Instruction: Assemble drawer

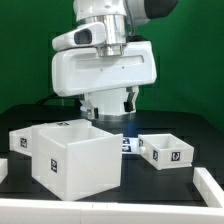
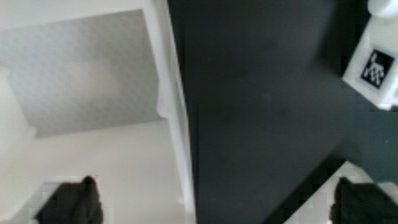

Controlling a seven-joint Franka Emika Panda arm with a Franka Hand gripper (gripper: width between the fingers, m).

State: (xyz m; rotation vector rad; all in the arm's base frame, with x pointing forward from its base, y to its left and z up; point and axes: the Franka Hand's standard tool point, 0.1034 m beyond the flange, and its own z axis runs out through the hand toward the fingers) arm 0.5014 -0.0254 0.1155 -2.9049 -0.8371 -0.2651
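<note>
The drawer [image 1: 165, 152], a small shallow white open box with a marker tag on its front, sits on the dark table at the exterior view's right. The large white cube housing [image 1: 75, 160] stands open-topped at the front left. My gripper [image 1: 108, 118] hangs above the housing's right wall, apart from the drawer. In the wrist view the gripper [image 2: 217, 205] is open and empty, its dark fingertips [image 2: 71, 200] wide apart and straddling the housing's wall [image 2: 169, 100]. One fingertip is over the housing's hollow [image 2: 89, 80], the other over the table.
A second white tagged part [image 1: 20, 140] lies at the exterior view's far left. A white raised edge [image 1: 205, 195] runs along the front right. A white tagged piece [image 2: 374, 65] shows at the wrist view's edge; I cannot tell which part it is.
</note>
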